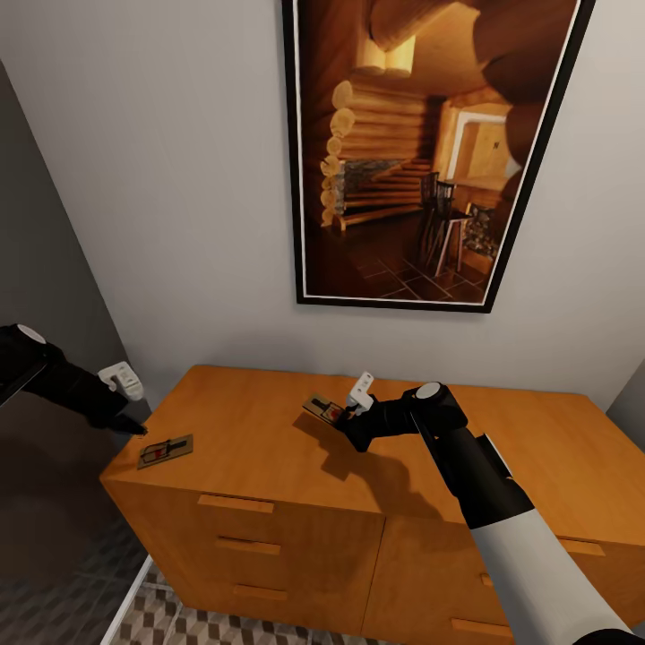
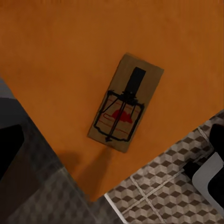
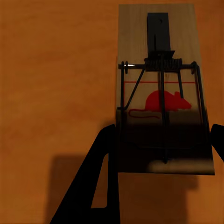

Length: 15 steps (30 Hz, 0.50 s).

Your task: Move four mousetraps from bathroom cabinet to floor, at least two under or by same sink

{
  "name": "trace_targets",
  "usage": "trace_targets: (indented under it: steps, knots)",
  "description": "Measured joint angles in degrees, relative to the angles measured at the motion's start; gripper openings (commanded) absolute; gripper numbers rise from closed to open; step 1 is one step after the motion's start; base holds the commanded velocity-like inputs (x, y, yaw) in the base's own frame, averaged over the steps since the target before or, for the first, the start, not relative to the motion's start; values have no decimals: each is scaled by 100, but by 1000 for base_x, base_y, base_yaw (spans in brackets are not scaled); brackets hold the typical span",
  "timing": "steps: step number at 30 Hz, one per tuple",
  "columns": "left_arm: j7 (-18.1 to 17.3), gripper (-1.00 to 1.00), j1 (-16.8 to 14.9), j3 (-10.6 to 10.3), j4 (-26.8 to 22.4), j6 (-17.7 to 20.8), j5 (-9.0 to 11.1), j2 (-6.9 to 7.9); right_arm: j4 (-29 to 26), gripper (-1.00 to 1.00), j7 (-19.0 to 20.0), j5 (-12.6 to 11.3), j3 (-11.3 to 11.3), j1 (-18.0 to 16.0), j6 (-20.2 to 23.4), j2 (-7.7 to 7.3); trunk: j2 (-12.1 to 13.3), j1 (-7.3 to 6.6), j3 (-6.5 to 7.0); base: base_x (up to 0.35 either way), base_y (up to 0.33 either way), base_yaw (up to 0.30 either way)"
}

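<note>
Head view puts the right claw [image 1: 345, 418] out over the middle of the cabinet [image 1: 296, 537], closed on the near end of a mousetrap [image 1: 324, 410]; the right wrist view shows its dark fingers [image 3: 100, 186] on either side of that trap's board [image 3: 163, 88], the red mouse mark facing up, the orange top behind it; whether the board is lifted clear of the surface I cannot tell. The left claw [image 1: 136, 429] hangs over the cabinet's left end, just beside a second mousetrap [image 1: 165, 451] and not touching it; whether its fingers are apart I cannot tell. That trap lies flat near the left corner; the left wrist view shows it [image 2: 126, 102] with cube-patterned floor tiles [image 2: 163, 196] below the edge; a framed picture [image 1: 430, 152] hangs on the wall above.
</note>
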Motion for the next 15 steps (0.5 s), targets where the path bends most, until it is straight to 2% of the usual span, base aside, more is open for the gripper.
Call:
trace_targets:
  steps: [5,15]
  knots:
    - [-14,100,0,179,2,0,37,-6,1,-100,0,0,0,0,0,-2,0,0,0,0,0,0]
    - [-12,100,0,221,8,0,1,-7,8,-100,0,-2,0,0,0,2,0,0,0,0,0,0]
